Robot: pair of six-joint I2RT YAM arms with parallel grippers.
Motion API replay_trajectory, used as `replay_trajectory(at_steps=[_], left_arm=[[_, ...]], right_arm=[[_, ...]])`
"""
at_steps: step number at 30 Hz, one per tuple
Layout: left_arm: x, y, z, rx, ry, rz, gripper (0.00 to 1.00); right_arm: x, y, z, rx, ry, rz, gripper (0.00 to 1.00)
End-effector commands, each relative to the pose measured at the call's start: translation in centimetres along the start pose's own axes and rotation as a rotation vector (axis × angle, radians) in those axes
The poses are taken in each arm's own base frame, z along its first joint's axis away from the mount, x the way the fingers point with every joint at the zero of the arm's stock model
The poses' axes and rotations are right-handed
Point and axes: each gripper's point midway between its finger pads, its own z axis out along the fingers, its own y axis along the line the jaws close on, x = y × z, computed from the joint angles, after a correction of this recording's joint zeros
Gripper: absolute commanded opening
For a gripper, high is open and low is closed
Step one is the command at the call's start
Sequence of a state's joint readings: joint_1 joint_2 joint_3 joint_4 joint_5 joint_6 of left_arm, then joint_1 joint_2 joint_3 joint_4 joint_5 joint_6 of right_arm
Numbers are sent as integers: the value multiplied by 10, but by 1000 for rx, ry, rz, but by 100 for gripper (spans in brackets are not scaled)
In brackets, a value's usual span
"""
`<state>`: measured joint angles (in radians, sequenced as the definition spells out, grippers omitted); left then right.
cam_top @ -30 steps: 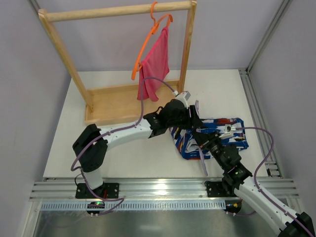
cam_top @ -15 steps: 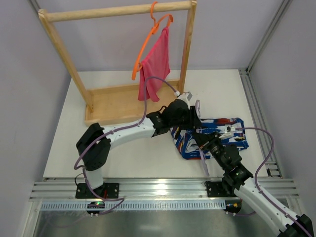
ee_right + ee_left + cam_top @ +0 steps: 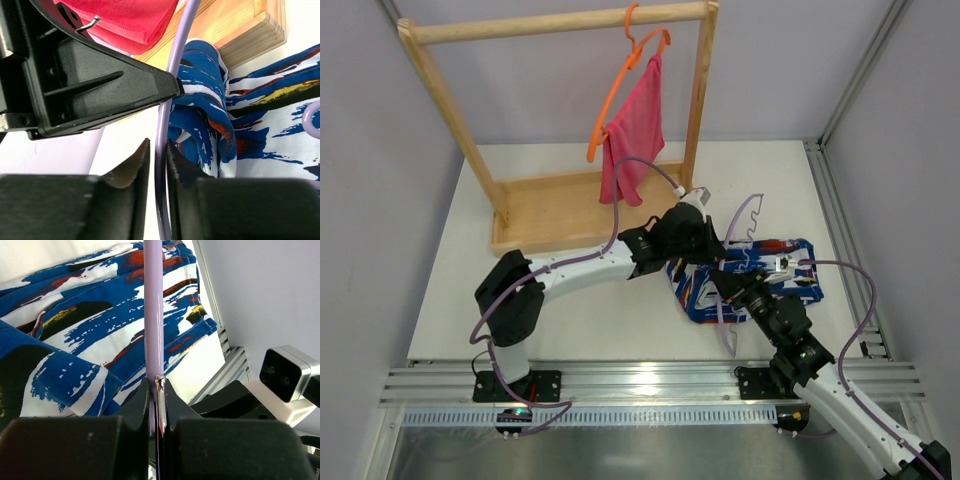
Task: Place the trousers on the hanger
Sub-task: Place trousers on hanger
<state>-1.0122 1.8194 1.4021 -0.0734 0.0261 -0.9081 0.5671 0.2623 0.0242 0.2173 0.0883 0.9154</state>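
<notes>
I find the wooden rack [image 3: 450, 110] with a pink cloth [image 3: 635, 130] hanging over its base tray [image 3: 550, 215]. The trousers [image 3: 798, 292] lie just right of the rack, partly hidden under both arms. Over them is the hanger [image 3: 741, 213], its middle covered. The left gripper [image 3: 156, 382] pinches it. The right gripper [image 3: 158, 145] stands slightly parted around it.

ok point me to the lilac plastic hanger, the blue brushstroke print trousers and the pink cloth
lilac plastic hanger [image 3: 153, 315], left wrist view, its straight bar
blue brushstroke print trousers [image 3: 75, 325], left wrist view, flat fabric
pink cloth [image 3: 635, 120], top view, hanging middle
</notes>
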Motion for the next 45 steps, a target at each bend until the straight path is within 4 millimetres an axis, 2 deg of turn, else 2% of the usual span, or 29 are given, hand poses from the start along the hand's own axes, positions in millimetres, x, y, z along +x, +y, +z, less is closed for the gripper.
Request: replay_trajectory(at_steps=[1, 2, 6, 7, 9, 10, 11, 12, 16, 19, 20, 26, 30, 38, 45], left_arm=[[-29, -17, -9, 22, -92, -4, 0], [-30, -16, -11, 8, -93, -9, 0], [-34, -10, -15, -51, -92, -22, 0], [-33, -7, -17, -68, -86, -26, 0], [-34, -3, -17, -79, -92, -42, 0], [-37, -5, -20, -73, -98, -46, 0], [-37, -4, -20, -73, -101, -51, 0], [-39, -5, -20, -70, -105, -59, 0], [-40, -5, -22, -68, -108, -69, 0], [-39, -3, -23, -74, -107, -72, 0], [-39, -2, -24, -77, -108, -74, 0], [-41, 2, -26, -82, -117, -81, 0], [-43, 3, -27, -85, -120, -83, 0], [-42, 7, -25, -91, -116, -88, 0], [-42, 6, -25, -88, -115, -90, 0]], right_arm=[[22, -30, -4, 37, 33, -21, 24], [22, -28, -5, 32, 35, -25, 31], [14, -23, -8, 40, 27, -45, 45], [9, -18, -10, 25, 9, -49, 47], [9, -25, -12, 58, 8, -63, 48], [5, -23, -13, 48, -13, -60, 49], [6, -30, -14, 80, -8, -66, 49], [-3, -21, -15, 66, -28, -68, 49], [-7, -30, -17, 126, -41, -82, 49], [-10, -34, -15, 161, -43, -114, 54], [-8, -37, -14, 182, -26, -125, 55], [-7, -24, -4, 131, -1, -167, 59], [-2, -30, -1, 151, 17, -178, 57], [-15, -23, -4, 153, -1, -240, 52], [-9, -21, -7, 144, 60, -315, 58]])
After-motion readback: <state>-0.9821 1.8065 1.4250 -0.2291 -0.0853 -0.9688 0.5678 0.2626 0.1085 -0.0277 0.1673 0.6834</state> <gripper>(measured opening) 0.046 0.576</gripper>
